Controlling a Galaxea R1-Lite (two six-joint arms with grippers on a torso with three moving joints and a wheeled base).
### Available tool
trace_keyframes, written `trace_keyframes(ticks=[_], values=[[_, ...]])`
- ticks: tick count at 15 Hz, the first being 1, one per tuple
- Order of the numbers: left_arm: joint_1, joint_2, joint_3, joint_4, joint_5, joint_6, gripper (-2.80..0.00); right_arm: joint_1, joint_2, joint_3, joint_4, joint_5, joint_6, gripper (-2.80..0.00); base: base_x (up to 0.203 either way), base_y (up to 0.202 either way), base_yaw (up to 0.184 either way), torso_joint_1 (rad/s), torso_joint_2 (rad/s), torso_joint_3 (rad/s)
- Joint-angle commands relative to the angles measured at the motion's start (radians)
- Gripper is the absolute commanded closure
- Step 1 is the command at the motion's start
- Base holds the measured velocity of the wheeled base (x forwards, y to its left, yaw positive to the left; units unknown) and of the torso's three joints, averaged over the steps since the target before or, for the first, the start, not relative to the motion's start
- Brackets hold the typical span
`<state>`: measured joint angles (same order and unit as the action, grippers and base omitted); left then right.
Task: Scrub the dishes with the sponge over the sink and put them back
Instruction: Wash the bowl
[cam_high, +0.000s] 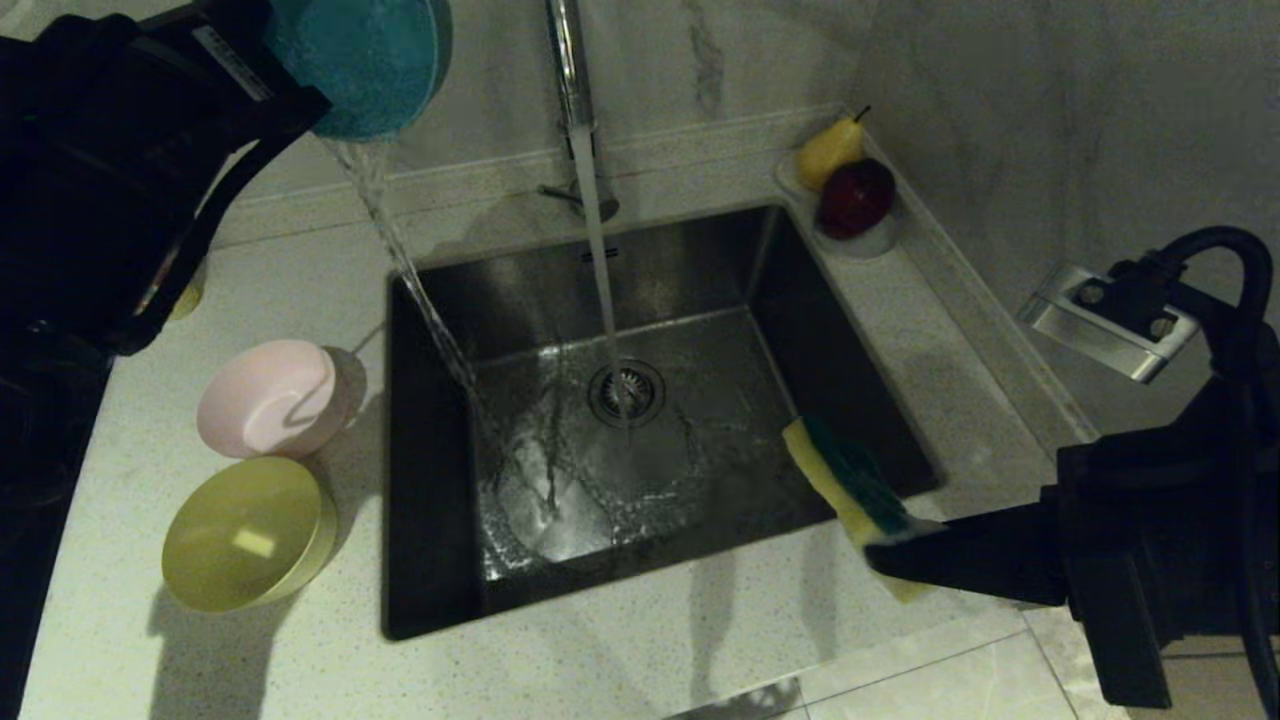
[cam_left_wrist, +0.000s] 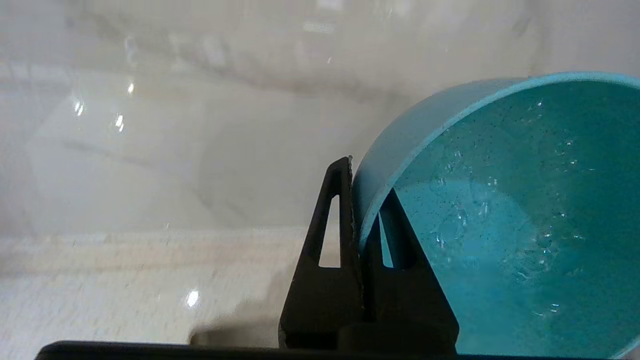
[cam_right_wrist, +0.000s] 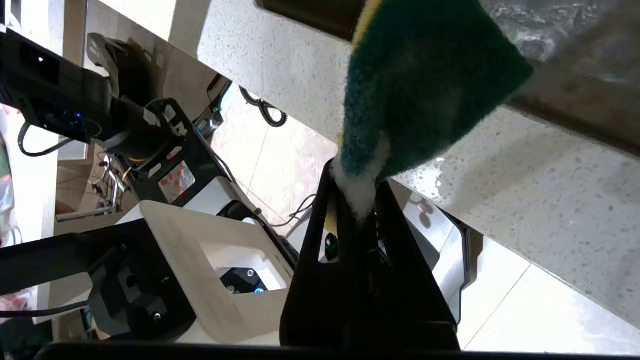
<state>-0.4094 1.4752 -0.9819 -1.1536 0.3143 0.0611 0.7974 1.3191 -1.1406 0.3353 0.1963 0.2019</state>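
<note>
A pale speckled stone countertop (cam_high: 640, 660) runs under a marbled wall, with the large square brushed stainless steel sink (cam_high: 830, 330) set into it and a chrome tap (cam_high: 570, 70) running a thin stream onto the round drain strainer (cam_high: 627, 392). The left arm reaches in high from the near left, its wrist rolled so that the left gripper (cam_left_wrist: 356, 200) carries the teal blue round plastic bowl (cam_high: 360, 60) tipped on its side above the sink's far left corner; the fingers (cam_left_wrist: 332, 235) are pinched onto the bowl's rim, one outside the wall and one inside, and water pours from the bowl in a slanting stream into the basin below the hand. Droplets cling to the bowl's inside in the left wrist view. Below and nearer than that hand, on the counter left of the sink, the pale pink round plastic bowl (cam_high: 268, 396) and the yellow round plastic bowl (cam_high: 245, 535) sit side by side. The right arm slants downward from the right, and the right gripper (cam_right_wrist: 360, 200) is clamped on one end of the small rectangular sponge with its dark green scouring face on yellow foam (cam_high: 850, 490), which juts beyond the fingertips over the sink's near right edge. Far beyond that hand, at the sink's back right corner, a small white dish (cam_high: 868, 240) holds a yellow pear (cam_high: 828, 152) and a dark red apple (cam_high: 856, 196).
</note>
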Motion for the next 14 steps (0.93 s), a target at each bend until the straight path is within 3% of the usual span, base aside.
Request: trace_keyframes(ticks=[1, 7, 9, 11, 12, 14], values=[[0.0, -0.014, 0.001, -0.038, -0.009, 0.0, 0.0, 0.0, -0.006, 0.005, -0.001, 0.001, 0.001, 0.0, 0.0, 0.0, 0.0, 0.0, 0.0, 0.0], [0.0, -0.059, -0.007, -0.081, -0.014, 0.002, 0.0, 0.005, -0.003, 0.022, -0.001, 0.0, 0.005, 0.0, 0.0, 0.0, 0.0, 0.0, 0.0, 0.0], [0.0, -0.081, -0.001, -0.081, -0.053, 0.008, 0.0, 0.006, -0.001, 0.032, -0.001, 0.0, 0.007, 0.0, 0.0, 0.0, 0.0, 0.0, 0.0, 0.0], [0.0, -0.078, 0.003, -0.071, -0.051, 0.007, 0.0, 0.005, 0.005, 0.036, -0.001, 0.002, 0.007, 0.0, 0.0, 0.0, 0.0, 0.0, 0.0, 0.0], [0.0, -0.074, 0.007, -0.049, -0.045, 0.006, 0.0, 0.006, 0.006, 0.035, -0.002, 0.002, 0.007, 0.0, 0.0, 0.0, 0.0, 0.0, 0.0, 0.0], [0.0, -0.076, 0.035, 0.106, 0.001, -0.008, 0.0, 0.006, -0.003, 0.03, -0.004, 0.002, 0.004, 0.0, 0.0, 0.0, 0.0, 0.0, 0.0, 0.0]])
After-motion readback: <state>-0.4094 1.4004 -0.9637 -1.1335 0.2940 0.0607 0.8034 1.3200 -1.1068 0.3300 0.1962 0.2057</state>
